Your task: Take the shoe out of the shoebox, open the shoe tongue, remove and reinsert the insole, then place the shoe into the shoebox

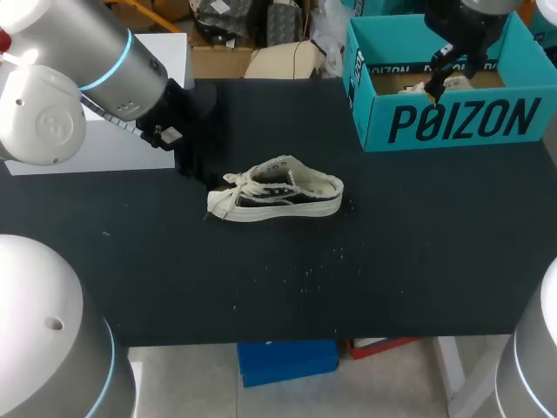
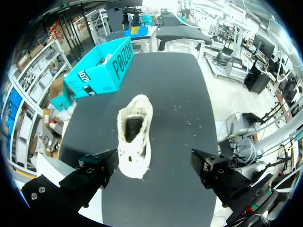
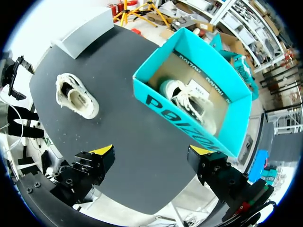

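Note:
A cream and black canvas shoe (image 1: 277, 192) lies on its sole mid-table, toe and laces toward my left arm. In the left wrist view the shoe (image 2: 135, 135) sits just ahead of my left gripper (image 2: 154, 170), which is open and well above the table at the toe end. The teal shoebox (image 1: 461, 122) stands at the far right with its top open. My right gripper (image 3: 151, 161) hangs open high above the table by the shoebox (image 3: 175, 111). Inside the box lies a second shoe (image 3: 189, 101). The shoe on the table (image 3: 75, 97) is far off to one side of this gripper.
A grey box (image 3: 87, 30) sits at the table's far left edge, behind my left arm. Small white specks (image 1: 305, 274) dot the black tabletop in front of the shoe. The near half of the table holds nothing else.

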Robot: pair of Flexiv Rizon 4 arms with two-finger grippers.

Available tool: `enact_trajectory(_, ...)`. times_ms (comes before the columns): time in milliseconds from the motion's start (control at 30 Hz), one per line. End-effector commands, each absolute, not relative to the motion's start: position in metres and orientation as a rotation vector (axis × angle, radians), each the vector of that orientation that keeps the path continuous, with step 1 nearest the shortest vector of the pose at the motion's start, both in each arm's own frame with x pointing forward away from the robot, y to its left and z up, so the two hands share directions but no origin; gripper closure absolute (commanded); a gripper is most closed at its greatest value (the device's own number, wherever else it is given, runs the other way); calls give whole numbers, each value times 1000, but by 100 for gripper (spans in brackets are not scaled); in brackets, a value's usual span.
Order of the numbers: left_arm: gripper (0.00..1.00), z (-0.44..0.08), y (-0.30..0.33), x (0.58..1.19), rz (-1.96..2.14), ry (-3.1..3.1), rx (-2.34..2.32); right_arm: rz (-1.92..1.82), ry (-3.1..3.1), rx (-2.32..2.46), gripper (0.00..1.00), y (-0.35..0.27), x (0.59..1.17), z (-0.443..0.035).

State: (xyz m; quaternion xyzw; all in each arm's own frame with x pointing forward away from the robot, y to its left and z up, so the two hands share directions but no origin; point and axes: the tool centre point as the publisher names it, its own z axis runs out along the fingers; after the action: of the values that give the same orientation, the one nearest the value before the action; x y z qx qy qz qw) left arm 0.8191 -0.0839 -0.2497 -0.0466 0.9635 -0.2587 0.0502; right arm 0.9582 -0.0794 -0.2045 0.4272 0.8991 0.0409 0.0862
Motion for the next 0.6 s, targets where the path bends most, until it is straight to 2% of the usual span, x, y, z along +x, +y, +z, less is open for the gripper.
enact_trajectory(33, 0, -252, -84, 819, -793, 2929, -139, 181, 2680, 581, 0, -62, 934, -200)
enact_trajectory(100, 0, -252, -84, 819, -793, 2929, -139, 221, 2614, 110, 0, -49, 909, -201)
enact_trajectory(600, 0, -252, -84, 819, -793, 2929, -139, 221, 2614, 110, 0, -49, 909, -201)
